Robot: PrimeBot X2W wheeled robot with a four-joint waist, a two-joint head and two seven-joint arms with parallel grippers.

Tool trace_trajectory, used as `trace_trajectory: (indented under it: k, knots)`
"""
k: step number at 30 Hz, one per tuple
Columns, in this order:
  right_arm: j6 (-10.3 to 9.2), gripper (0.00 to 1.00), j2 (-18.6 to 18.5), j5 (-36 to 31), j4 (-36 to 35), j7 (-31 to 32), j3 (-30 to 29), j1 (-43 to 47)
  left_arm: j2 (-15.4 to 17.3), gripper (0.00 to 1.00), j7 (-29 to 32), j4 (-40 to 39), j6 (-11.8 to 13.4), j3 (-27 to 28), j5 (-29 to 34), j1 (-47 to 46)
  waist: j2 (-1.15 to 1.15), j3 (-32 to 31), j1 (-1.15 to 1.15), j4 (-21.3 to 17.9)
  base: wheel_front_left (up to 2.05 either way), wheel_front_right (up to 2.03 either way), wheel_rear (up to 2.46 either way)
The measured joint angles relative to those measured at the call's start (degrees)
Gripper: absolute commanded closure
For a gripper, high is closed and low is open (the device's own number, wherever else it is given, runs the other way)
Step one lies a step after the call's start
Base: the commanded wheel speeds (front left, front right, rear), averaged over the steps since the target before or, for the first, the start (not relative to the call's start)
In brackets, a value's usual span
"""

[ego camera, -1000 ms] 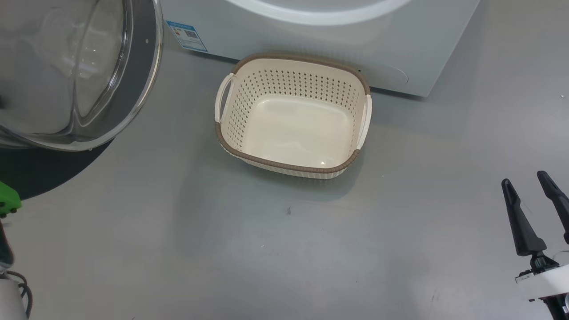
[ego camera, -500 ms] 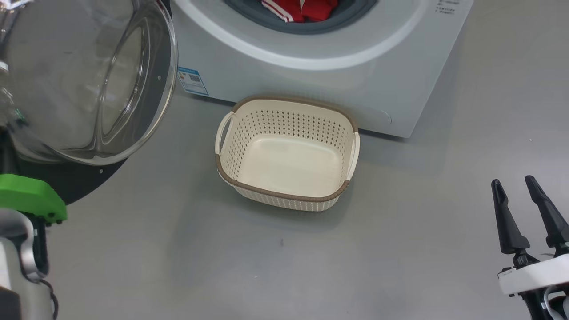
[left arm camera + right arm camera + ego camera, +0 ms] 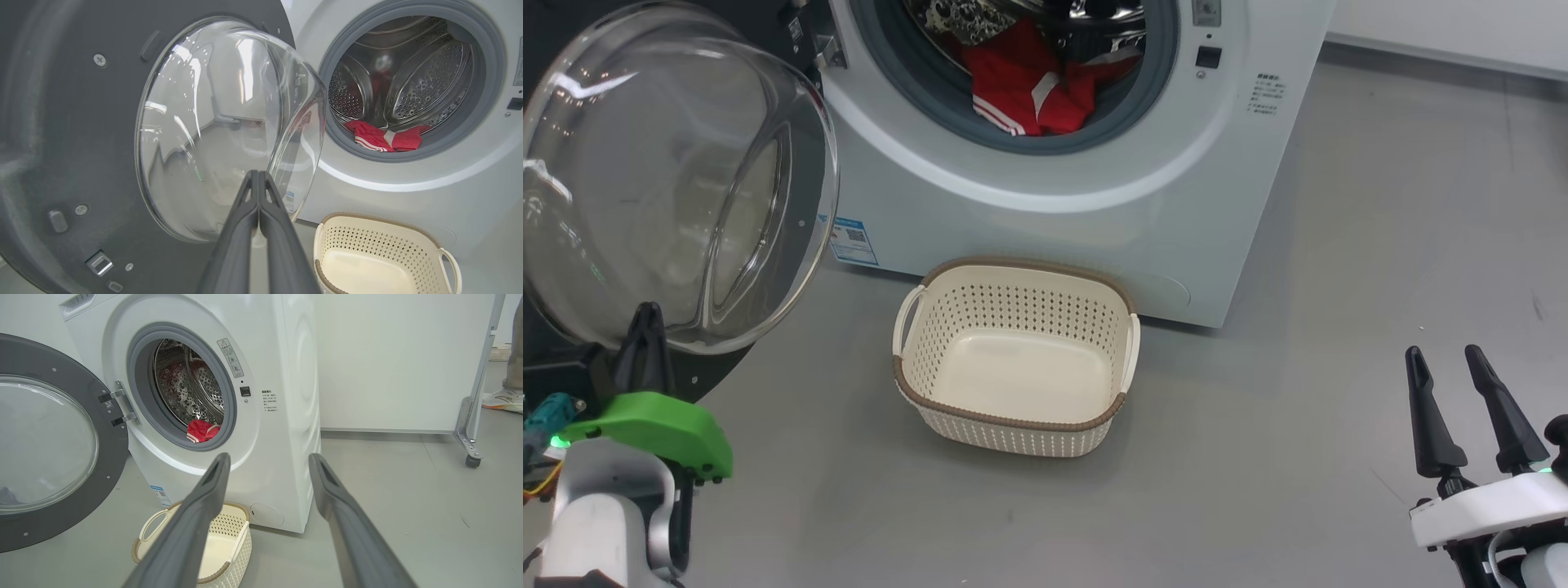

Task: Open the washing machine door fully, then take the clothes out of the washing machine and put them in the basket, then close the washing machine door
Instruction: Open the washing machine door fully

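The washing machine door (image 3: 670,180) stands swung wide to the left of the washing machine (image 3: 1054,220), its clear glass bowl bulging out from the black rim. Inside the open steel drum (image 3: 425,81), a red garment with white stripes (image 3: 1013,90) lies at the front, draped onto the grey gasket. The basket (image 3: 1021,264) sits on the grey floor (image 3: 1258,449) just before the machine's front, below the drum opening, its cream bottom showing.

The robot's left pincer (image 3: 258,175) is closed, its two dark fingers pressed flat together and holding nothing. It points up at the lower part of the door's glass bowl; whether the tips touch the glass cannot be told. The right pincer (image 3: 1444,355) is spread wide and grips nothing, low at the robot's right, well apart from basket and machine. In the right wrist view a person's shoe (image 3: 500,400) shows beyond a wheeled white panel (image 3: 400,359).
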Motion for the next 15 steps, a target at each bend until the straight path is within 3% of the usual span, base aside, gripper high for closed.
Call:
trace_trajectory:
  k: [15]
  knots:
    - [0.00,0.00,2.82,-2.61,1.29,0.00,0.64,0.05,-1.25,1.00,-3.77,-4.35,-1.63,-1.80,0.02,9.28,0.00,-6.58,0.00,-6.43,0.00,0.00,0.00]
